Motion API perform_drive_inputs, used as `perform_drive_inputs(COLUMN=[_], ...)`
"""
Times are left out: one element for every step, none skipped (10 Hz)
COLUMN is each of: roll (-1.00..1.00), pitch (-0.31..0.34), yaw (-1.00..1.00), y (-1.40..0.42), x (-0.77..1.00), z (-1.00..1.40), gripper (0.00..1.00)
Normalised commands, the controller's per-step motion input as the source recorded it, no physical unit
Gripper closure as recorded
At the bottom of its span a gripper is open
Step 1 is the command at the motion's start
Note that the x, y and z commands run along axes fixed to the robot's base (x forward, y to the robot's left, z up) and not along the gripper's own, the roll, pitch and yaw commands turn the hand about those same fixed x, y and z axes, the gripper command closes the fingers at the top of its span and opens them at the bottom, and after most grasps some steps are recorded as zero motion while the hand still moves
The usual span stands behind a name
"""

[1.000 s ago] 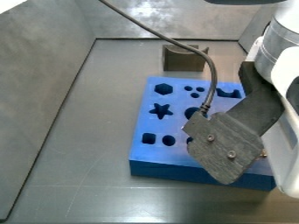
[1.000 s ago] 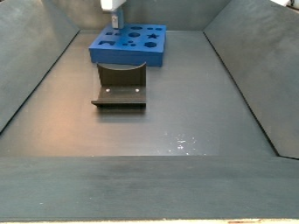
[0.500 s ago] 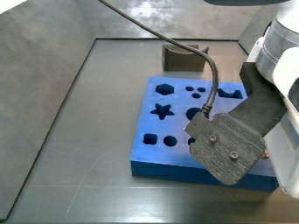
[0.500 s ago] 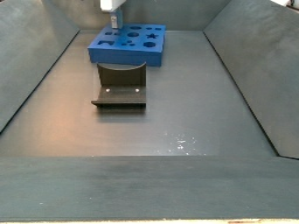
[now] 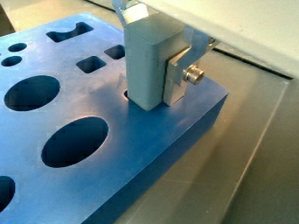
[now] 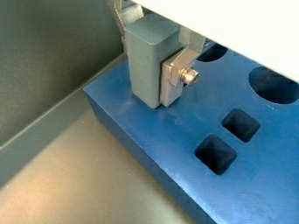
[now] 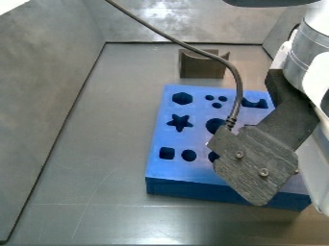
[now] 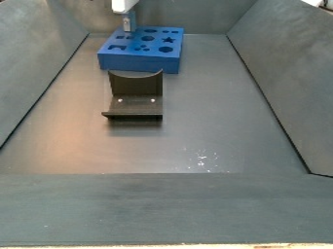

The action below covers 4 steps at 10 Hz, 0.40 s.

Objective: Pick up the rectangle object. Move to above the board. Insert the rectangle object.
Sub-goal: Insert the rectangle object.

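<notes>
Light-blue block [image 5: 149, 61] sits upright between my gripper [image 5: 158, 72] plates, which are clamped on it; one silver finger [image 5: 183, 73] with a screw presses its side. I see the block's lower end meeting the board [image 5: 176, 131] at a corner, in a cut-out near the edge, same in both wrist views [image 6: 149, 66]. Board [image 7: 193, 115] lies on the grey floor toward the far wall in a side view [image 8: 143, 49]. Dark fixture [image 8: 132, 97] stands just in front of it. Gripper sits over the board's corner [image 8: 120, 8].
</notes>
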Motion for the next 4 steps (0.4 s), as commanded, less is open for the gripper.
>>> perform_drive_inputs(roll=[-0.10, 0.00, 0.01, 0.09], pitch=[0.000, -0.071, -0.043, 0.000], yaw=[0.00, 0.00, 0.03, 0.04], y=[0.03, 0.00, 0.00, -0.08], x=[0.00, 0.00, 0.00, 0.00], z=[0.00, 0.00, -0.06, 0.00], gripper=[1.00, 1.00, 1.00, 1.00])
